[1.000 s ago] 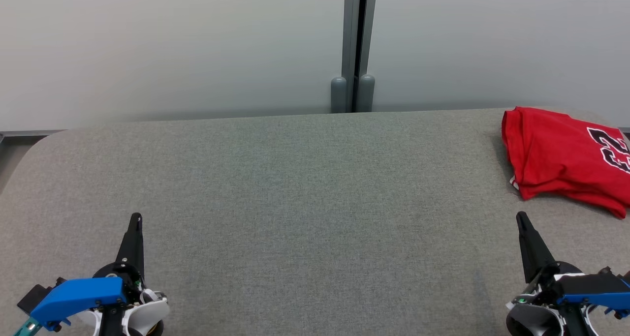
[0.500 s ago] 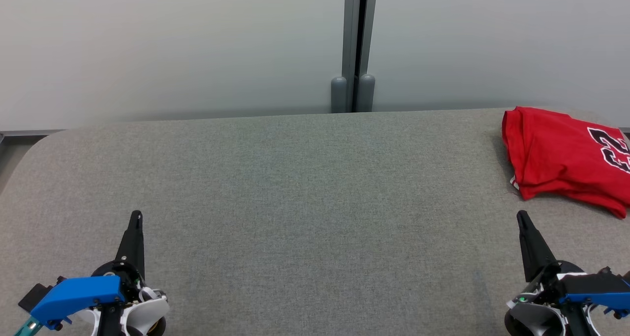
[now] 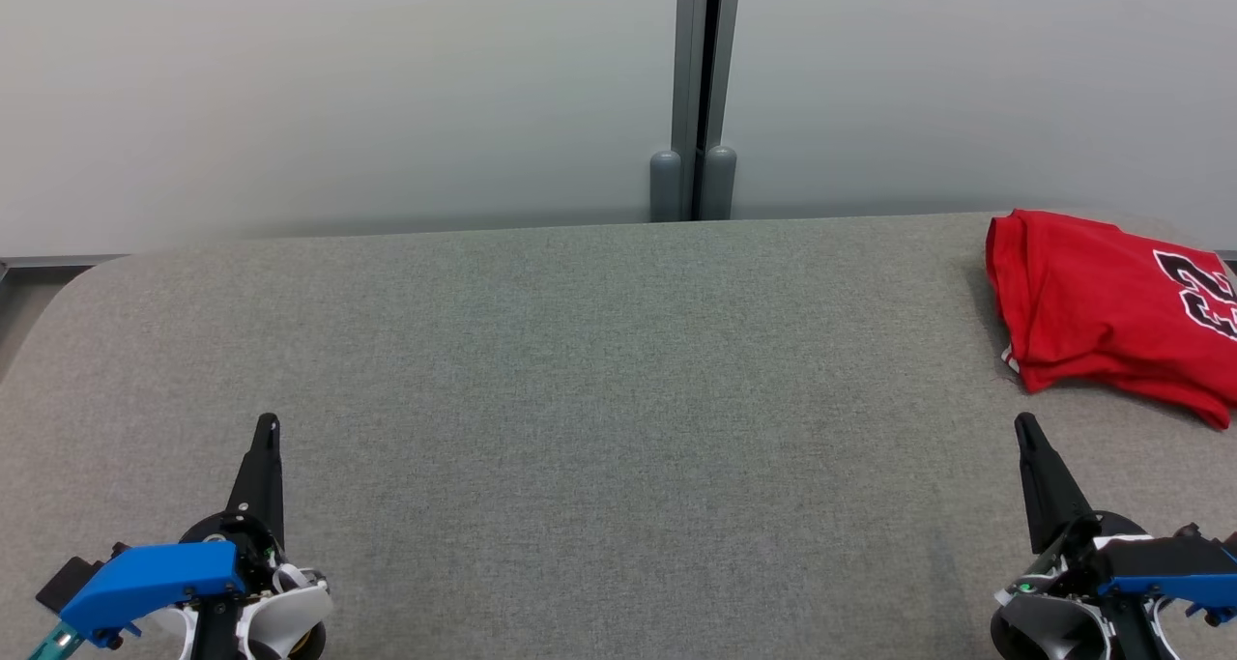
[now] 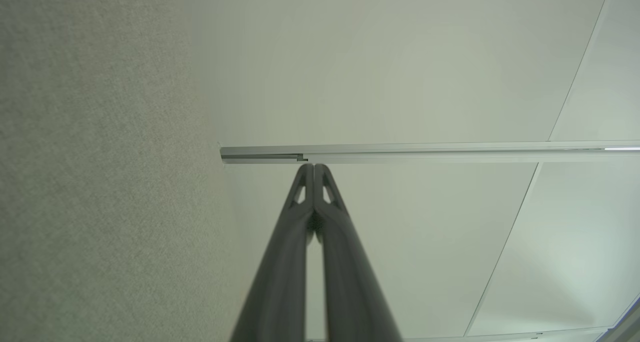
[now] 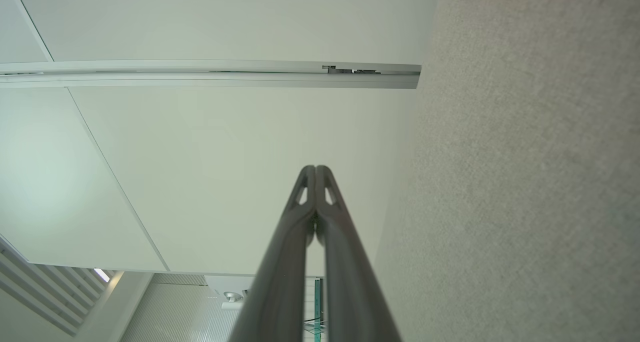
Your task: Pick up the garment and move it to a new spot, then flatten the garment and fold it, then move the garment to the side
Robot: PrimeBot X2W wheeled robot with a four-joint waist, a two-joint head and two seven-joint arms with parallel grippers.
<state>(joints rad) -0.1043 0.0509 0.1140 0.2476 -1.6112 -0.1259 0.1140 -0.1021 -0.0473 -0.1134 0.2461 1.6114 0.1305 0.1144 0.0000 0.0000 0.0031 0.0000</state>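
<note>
The garment (image 3: pixel 1102 307) is a red jersey with black and white numbers, lying folded at the far right of the grey fabric table (image 3: pixel 599 380) in the head view, partly cut off by the right edge. My left gripper (image 3: pixel 268 424) sits shut at the lower left, far from the jersey. At the lower right, my right gripper (image 3: pixel 1021 423) is shut and empty, a short way in front of the jersey's near edge. In the wrist views the left gripper (image 4: pixel 313 167) and the right gripper (image 5: pixel 315 169) show fingertips pressed together, holding nothing.
A pale wall with a grey vertical post (image 3: pixel 693 90) rises behind the table's far edge. The table's rounded left corner (image 3: pixel 68 293) is near the left side. Grey table fabric (image 4: pixel 100 182) fills the left of the left wrist view.
</note>
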